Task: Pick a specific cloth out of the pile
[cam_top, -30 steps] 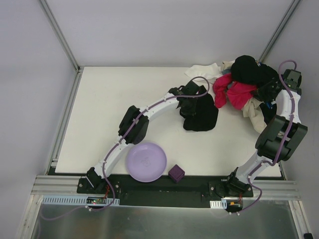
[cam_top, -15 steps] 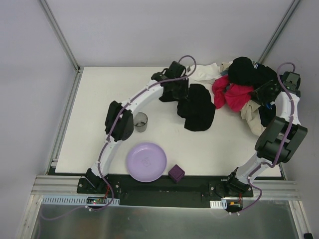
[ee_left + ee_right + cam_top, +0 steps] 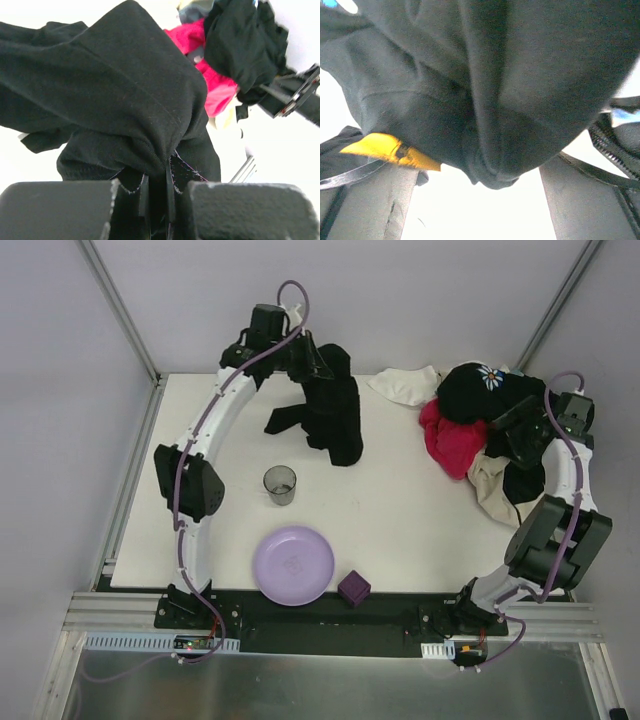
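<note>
Grey cup (image 3: 280,484) upright on the white counter (image 3: 420,520), open end up. Purple plate (image 3: 293,565) sits near it at the counter's near edge. Small purple cube (image 3: 353,588) is just beside the plate's right side.

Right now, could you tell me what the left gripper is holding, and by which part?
The left gripper pinches the black cloth at a bunched fold.

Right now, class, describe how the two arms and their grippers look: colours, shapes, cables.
The left arm and right arm have slim white links, bulky black joint housings and a purple cable looped along each. The left gripper has blocky dark grey fingers; the right gripper has flat grey ones.
</note>
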Controlling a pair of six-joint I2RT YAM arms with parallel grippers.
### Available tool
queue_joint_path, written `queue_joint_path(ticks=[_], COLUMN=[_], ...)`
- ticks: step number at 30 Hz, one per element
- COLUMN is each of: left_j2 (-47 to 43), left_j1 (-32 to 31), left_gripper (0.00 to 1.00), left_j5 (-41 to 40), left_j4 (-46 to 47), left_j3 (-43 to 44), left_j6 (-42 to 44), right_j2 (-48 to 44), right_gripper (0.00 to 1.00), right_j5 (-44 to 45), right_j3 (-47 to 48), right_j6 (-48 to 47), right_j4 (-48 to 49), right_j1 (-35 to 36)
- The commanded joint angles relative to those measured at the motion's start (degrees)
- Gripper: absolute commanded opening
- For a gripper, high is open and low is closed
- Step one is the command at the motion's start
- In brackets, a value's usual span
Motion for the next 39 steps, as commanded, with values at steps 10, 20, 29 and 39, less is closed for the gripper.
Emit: queue_joint_path(ticks=[10,20,29,39], left_j2=[-14.8,-22.8,-20.9,-14.4], left_j1=[18.8,29.3,29.6,29.5], left_gripper=[0.00,0.00,0.00,0.00], left_j5=[7.8,8.4,3.1,-1.7], left_j4=[3.4,3.4,3.6,11.9], left_j3=[0.2,-12.1,-27.9,-46.1], left_j6=[-0.4,2.1,4.2,0.2], right_j2=[-7.5,-11.0,-14.2,-17.5], right_gripper=[0.96,0.96,0.96,0.96], right_j5=[1.6,1.9,3.5,3.8], right_j3=[-6.7,-10.1,-12.5,-18.6], right_j6=[-1.4,-2.1,-3.7,-4.0], right_j4=[4.2,4.4,3.7,3.8], right_j1=[7.4,10.4,14.8,20.5])
